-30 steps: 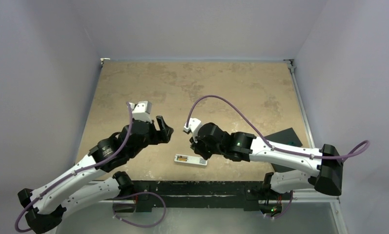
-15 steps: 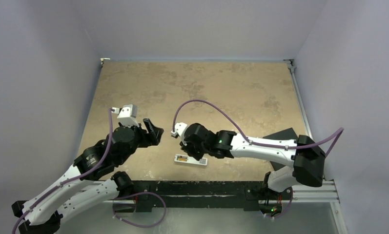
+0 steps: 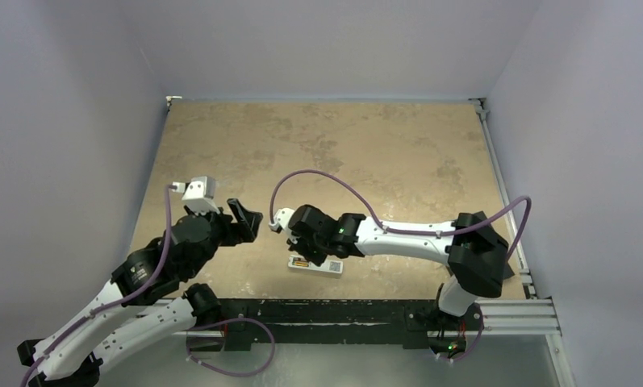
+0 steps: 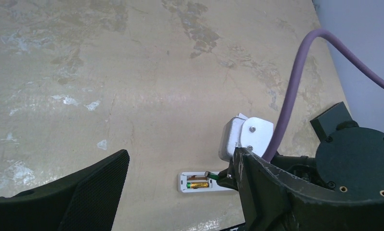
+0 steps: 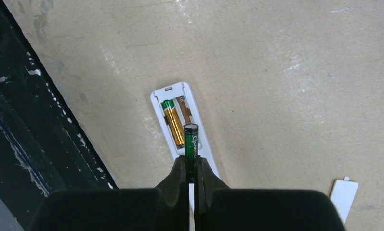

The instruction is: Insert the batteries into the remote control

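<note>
Item: remote control (image 3: 334,268), white, lying back-up close to the worktop's (image 3: 342,145) near edge, about midway along it, its battery recess uncovered. Contents: seated battery (image 5: 173,126), gold and green, flat in one slot. The empty slot (image 5: 184,109) beside it shows bare metal contacts. Item: second battery (image 5: 191,139), dark green, clamped by its lower end in the right hand (image 5: 191,164). It is held tip-forward over the recess, above the remote rather than in it. Item: small white tabbed plate (image 5: 343,193), probably the recess cover, flat on the worktop apart from the remote. Item: left hand (image 3: 245,222), farther in and toward the left edge, fingers spread with nothing between them. Step in hand, as judged: fitting the last battery, with one of two loaded. Next move calls for lining the battery up lengthwise with the empty slot, polarity matched to the contacts. It should then be lowered one end first against the spring and pressed flat before release.
</note>
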